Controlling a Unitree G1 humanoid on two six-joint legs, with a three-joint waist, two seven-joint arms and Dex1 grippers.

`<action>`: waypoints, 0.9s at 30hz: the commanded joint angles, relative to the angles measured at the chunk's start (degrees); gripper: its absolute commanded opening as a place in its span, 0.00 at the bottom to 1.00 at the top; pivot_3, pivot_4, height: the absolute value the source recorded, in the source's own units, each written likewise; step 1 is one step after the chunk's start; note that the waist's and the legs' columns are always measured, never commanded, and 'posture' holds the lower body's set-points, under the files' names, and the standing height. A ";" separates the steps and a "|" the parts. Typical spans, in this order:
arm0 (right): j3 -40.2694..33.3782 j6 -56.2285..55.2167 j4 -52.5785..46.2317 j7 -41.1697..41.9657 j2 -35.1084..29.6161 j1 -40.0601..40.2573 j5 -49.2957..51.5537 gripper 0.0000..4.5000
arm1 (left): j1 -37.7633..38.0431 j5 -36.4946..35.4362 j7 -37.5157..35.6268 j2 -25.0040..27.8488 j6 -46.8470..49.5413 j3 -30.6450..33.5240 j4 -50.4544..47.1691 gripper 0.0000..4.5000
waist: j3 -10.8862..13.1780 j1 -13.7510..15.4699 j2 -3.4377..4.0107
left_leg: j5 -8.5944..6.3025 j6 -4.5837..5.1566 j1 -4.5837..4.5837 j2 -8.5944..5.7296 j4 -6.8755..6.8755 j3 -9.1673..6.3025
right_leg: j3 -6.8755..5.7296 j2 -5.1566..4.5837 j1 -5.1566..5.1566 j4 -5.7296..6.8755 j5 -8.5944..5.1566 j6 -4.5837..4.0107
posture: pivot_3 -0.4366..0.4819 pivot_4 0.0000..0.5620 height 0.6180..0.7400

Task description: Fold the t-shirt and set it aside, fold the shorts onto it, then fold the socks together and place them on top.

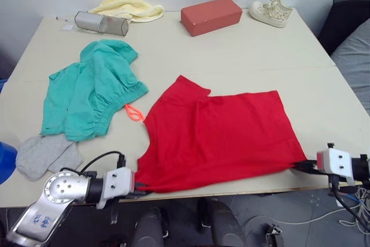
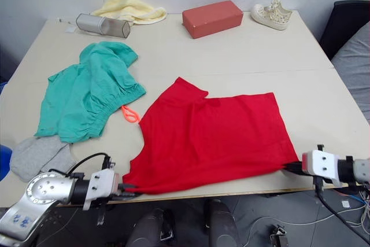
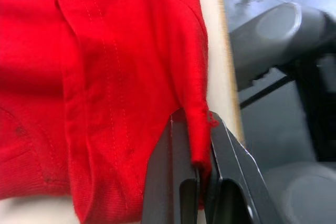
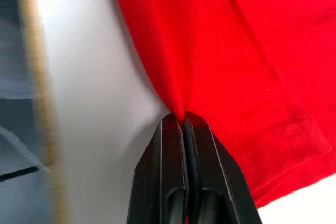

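- The left gripper (image 1: 139,188) sits at the near table edge, its black fingers (image 3: 176,182) pinching a hemmed, stitched corner of the t-shirt (image 1: 219,137); the cloth wraps over between the two pads.
- The right gripper (image 1: 299,166) is at the near right, fingers pressed together on the t-shirt's near right corner, the cloth pulled to a point where they bite.
- The t-shirt is soft bright red cotton, lying flat and folded into a rough trapezoid on the near middle of the table (image 1: 243,50); its near hem runs along the table's near edge between the two grippers, and one sleeve points far-left.
- The socks (image 1: 45,154) are light grey knit, lying flat at the near left, just beyond the left arm and touching the near edge of the shorts (image 1: 89,93).
- The shorts are teal, crumpled in a heap on the left, with a gathered waistband and a neon orange drawstring (image 1: 134,112) looping out just beside the t-shirt.
- Bare tabletop lies to the right of the t-shirt and beyond it.
- Along the far edge stand a silvery cylinder (image 1: 102,23), a pale yellow cloth (image 1: 128,6), a red-brown box (image 1: 211,16) and a cream shoe (image 1: 272,11), all well apart from the garments.
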 commanded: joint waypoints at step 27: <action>-10.08 18.47 -10.21 5.36 -3.61 8.08 12.15 0.60 | 4.15 -13.59 -7.90 8.71 15.37 15.66 -2.30 0.59 | 0.03 -0.06 0.01 | -0.20 -0.02 -0.03 -0.02 0.05 -0.01 | 0.03 0.01 -0.05 0.04 -0.03 -0.04 | 0.48 0.27 1.00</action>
